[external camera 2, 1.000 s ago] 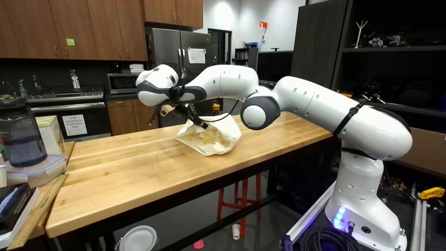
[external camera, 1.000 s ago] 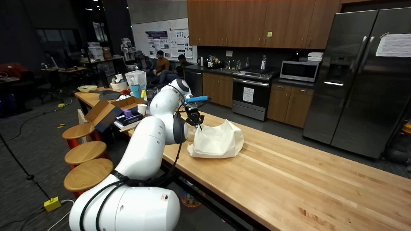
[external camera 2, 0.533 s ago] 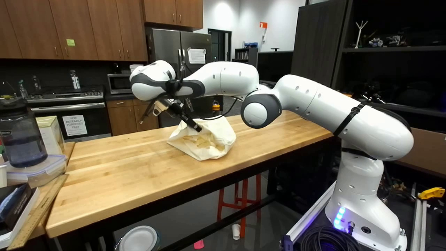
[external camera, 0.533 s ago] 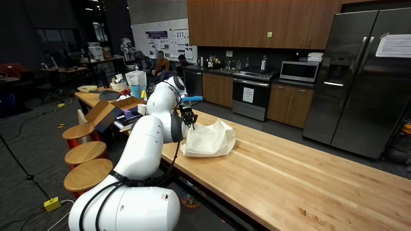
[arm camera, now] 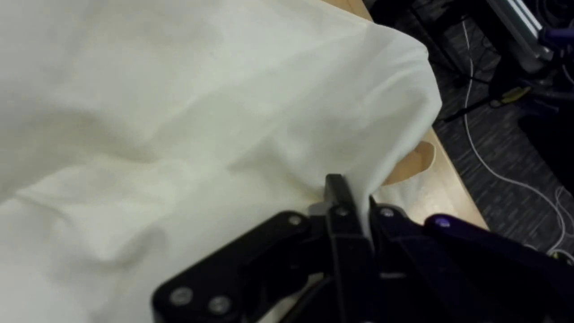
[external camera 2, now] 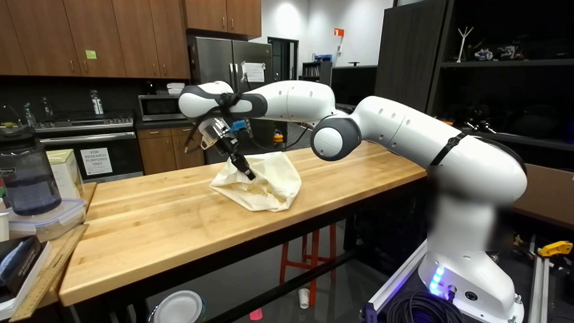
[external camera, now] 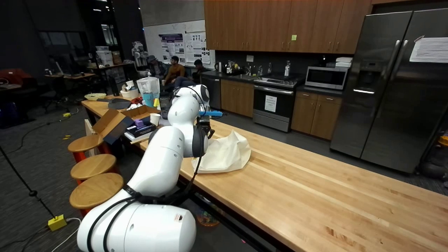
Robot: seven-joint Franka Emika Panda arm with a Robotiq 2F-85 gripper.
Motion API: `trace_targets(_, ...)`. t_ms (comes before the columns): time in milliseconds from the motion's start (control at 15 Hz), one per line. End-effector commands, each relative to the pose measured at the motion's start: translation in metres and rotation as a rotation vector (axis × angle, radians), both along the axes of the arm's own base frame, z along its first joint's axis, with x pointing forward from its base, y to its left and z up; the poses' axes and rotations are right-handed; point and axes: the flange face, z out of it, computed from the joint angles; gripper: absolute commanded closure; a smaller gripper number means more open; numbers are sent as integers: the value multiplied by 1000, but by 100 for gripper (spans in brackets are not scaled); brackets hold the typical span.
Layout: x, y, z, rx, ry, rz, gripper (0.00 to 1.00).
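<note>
Claw (arm camera: 358,202): jaws drawn together, a thin fold of fabric pinched between the fingers (arm camera: 337,193); hold is on the edge of a cream cloth bag (external camera 2: 280,177). In an exterior view the claw slants down to the right, tips at the bag's mouth (external camera 2: 260,196). Bag sits slumped and creased on the worktop (external camera 2: 170,215), mouth gaping toward the near side in that view. Arm (external camera 2: 305,101) extends from the right there. Same view, left end: dark-tinted bottle (external camera 2: 29,179) standing on a lidded plastic container (external camera 2: 54,220), wooden ruler (external camera 2: 49,271) lying near it. In an exterior view, left of the claw: cardboard box (external camera: 120,127), flap splayed, white cup (external camera: 154,119) just beside it. Three round stools (external camera: 96,190) in a row, farther left. Far side, both exterior views: stove (external camera: 284,103) with paper sign (external camera: 270,103) on its door, microwave (external camera: 326,77) to its right, then a dark steel fridge (external camera: 371,105).
</note>
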Motion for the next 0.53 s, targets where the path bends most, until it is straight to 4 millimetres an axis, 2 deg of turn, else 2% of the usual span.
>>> trace_targets(0,21,-36,7,10,-71,-187,99)
trace_targets(467,67,-102,6,-39,-290,-501,99)
